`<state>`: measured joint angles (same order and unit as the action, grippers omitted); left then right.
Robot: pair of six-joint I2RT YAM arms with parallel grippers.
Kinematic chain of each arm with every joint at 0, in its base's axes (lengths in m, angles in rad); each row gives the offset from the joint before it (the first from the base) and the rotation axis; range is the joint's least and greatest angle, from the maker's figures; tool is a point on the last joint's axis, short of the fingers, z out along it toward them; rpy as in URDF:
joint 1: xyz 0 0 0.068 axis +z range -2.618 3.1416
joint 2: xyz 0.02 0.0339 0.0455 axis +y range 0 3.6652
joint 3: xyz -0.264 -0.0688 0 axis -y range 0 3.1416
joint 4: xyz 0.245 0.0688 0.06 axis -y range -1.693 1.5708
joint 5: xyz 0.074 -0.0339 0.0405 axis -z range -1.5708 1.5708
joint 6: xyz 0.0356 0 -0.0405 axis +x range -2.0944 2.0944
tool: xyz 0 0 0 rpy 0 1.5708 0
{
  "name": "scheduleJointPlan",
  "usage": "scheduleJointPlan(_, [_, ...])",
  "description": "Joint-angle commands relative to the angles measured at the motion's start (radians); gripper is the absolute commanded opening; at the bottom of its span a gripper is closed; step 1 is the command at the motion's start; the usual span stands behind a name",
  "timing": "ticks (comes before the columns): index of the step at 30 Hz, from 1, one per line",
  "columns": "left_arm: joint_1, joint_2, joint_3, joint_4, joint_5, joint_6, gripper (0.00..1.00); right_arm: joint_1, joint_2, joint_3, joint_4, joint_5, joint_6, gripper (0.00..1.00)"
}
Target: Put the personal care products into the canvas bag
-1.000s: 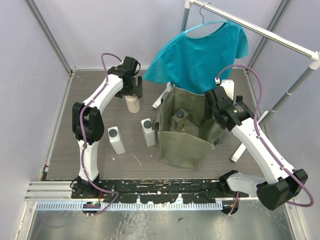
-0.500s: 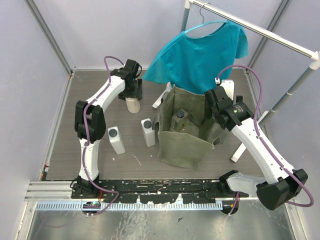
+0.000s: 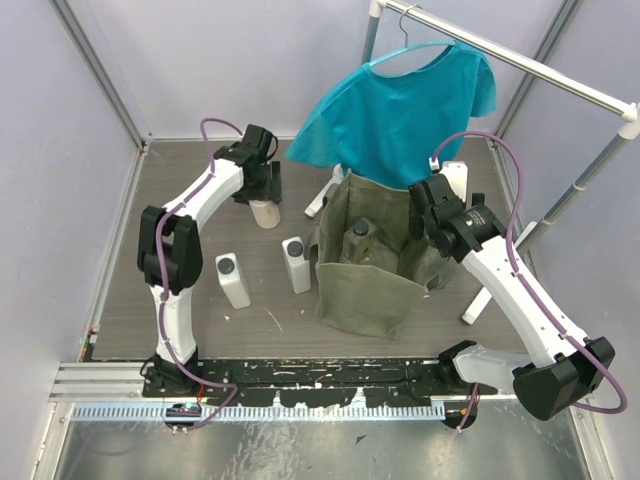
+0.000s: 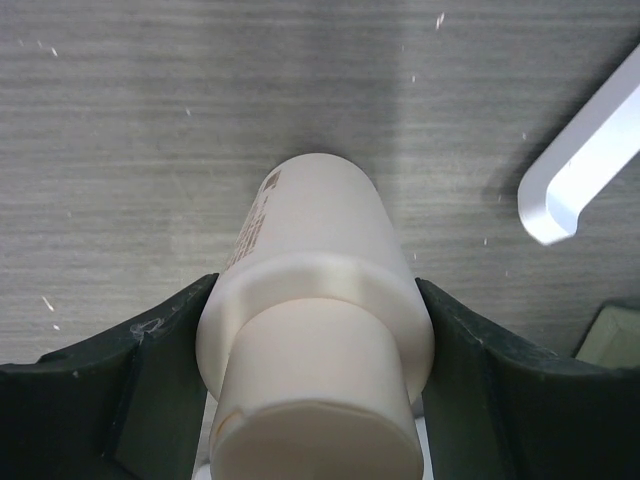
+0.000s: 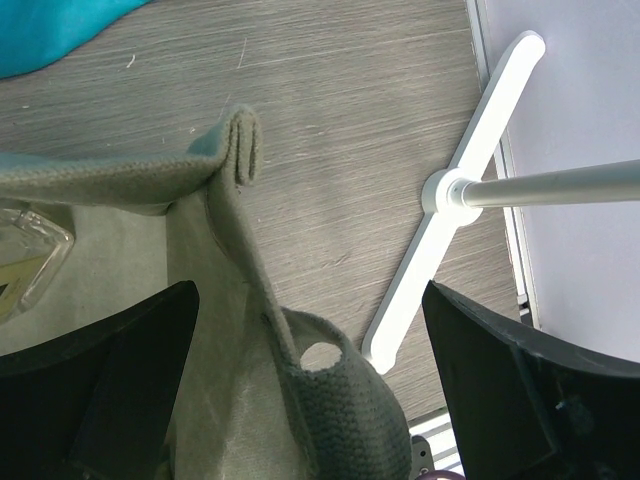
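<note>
Well, closest to my bases one white bottle point(image 3: 232, 280) and a second white bottle point(image 3: 296, 264) stand upright on the desk point(image 3: 130, 260), the second just beside the canvas bag point(image 3: 365, 290). Inside the bag I see the clear yellowish bottle point(image 3: 360, 236), so I judge that one of four products is done. My right fingers point(image 5: 120, 370) are spread wide over the right rim and handle of the bag and hold nothing. Further back, my left fingers point(image 4: 150, 380) are closed on the cream bottle point(image 4: 320, 300), which is upright on the desk between them. I judge they grip it but have not bagged it yet, so three bottles are left. The desk is grey-brown with a wood grain and some small white crumbs. Behind the bag a teal shirt point(image 3: 400, 110) hangs on a white clothes rack point(image 3: 520, 65), and pale lilac walls close the room.
</note>
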<state>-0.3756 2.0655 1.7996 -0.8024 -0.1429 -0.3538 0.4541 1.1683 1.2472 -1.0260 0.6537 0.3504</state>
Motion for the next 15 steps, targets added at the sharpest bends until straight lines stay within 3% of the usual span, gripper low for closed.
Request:
scheduleJointPlan(1, [0.002, -0.144, -0.058, 0.081, 0.058, -0.031, 0.21, -0.002, -0.002, 0.0, 0.023, -0.008, 0.006, 1.0])
scheduleJointPlan(9, [-0.088, -0.368, -0.059, 0.125, 0.005, -0.033, 0.13, -0.003, 0.012, 0.006, 0.042, -0.026, -0.016, 1.0])
scheduleJointPlan(13, [-0.167, -0.433, 0.004, 0.105, -0.055, -0.004, 0.11, -0.003, 0.01, 0.018, 0.043, -0.041, -0.018, 1.0])
scheduleJointPlan(15, [-0.188, -0.452, 0.065, 0.092, -0.005, 0.008, 0.1, -0.003, 0.004, 0.021, 0.046, -0.048, -0.018, 1.0])
